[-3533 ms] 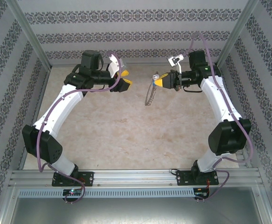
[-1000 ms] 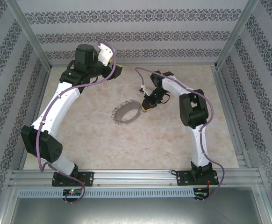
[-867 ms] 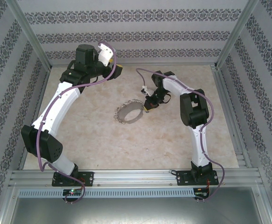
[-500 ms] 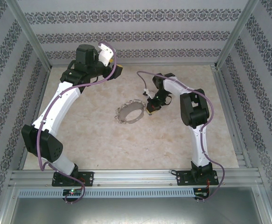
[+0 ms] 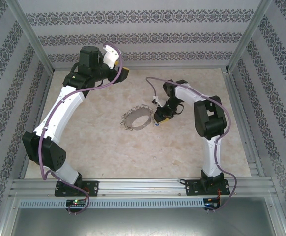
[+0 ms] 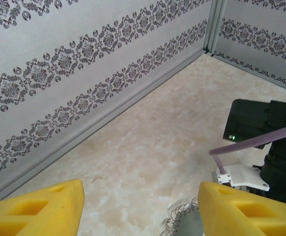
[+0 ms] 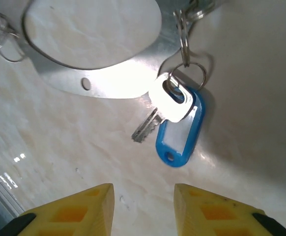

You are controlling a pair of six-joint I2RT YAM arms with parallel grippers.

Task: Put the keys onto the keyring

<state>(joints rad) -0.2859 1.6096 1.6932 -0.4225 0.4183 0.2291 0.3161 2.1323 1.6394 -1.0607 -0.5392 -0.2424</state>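
right gripper (image 7: 143,206) open, empty, key (image 7: 175,123) just ahead of it | key flat on table (image 5: 108,152) at right edge of keyring (image 5: 135,118), looks linked by small ring (image 7: 196,73) | blade (image 7: 145,129) slants toward gripper | left gripper (image 6: 140,211) wide, well apart; right arm (image 5: 207,123) nearer

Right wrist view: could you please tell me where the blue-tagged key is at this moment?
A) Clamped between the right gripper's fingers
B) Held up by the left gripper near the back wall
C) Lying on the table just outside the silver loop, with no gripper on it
C: the key lies flat on the table just outside the keyring, while the right gripper hangs open above it, and the left gripper is open and empty by the wall.
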